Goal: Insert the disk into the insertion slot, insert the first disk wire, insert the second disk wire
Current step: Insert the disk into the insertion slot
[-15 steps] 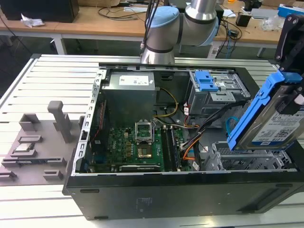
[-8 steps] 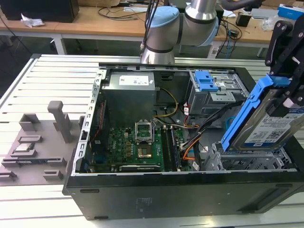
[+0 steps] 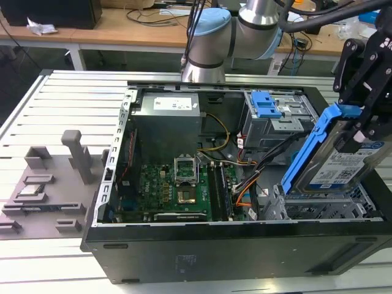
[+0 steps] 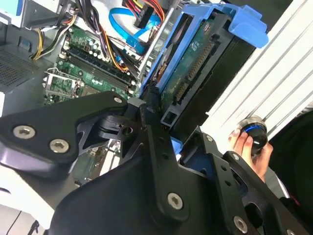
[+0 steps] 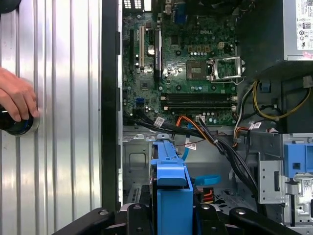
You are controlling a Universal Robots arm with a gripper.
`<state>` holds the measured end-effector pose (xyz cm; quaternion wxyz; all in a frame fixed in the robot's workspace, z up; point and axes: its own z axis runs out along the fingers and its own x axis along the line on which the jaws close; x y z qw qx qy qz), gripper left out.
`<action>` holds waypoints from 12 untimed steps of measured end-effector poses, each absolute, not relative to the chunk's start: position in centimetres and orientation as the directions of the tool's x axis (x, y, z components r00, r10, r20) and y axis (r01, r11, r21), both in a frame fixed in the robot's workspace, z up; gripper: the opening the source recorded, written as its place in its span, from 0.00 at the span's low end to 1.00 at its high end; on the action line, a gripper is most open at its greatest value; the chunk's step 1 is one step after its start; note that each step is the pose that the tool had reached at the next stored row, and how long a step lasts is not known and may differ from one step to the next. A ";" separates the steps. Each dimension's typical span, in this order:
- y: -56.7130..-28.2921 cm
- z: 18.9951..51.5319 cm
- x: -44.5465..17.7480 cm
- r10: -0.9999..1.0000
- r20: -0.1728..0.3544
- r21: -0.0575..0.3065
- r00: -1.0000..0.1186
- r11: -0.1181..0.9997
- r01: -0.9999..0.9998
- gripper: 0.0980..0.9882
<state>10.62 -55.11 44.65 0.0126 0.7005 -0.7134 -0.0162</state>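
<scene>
The gripper [image 3: 360, 125] is holding the disk [image 3: 340, 165] tilted, its fingers clamping the blue carrier. The disk is hanging just over the insertion slot [image 3: 318, 207], at the computer case's [image 3: 214, 251] end on the exterior view's right.

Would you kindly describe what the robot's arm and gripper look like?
The arm has silver-grey tubular segments with light-blue joint caps, and black cables run beside it. The gripper is black, built of angular linkage bars dotted with silver screws.
</scene>
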 end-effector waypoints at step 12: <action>-55.1 42.1 10.6 -1.000 -0.005 0.041 -0.018 0.018 -0.999 0.30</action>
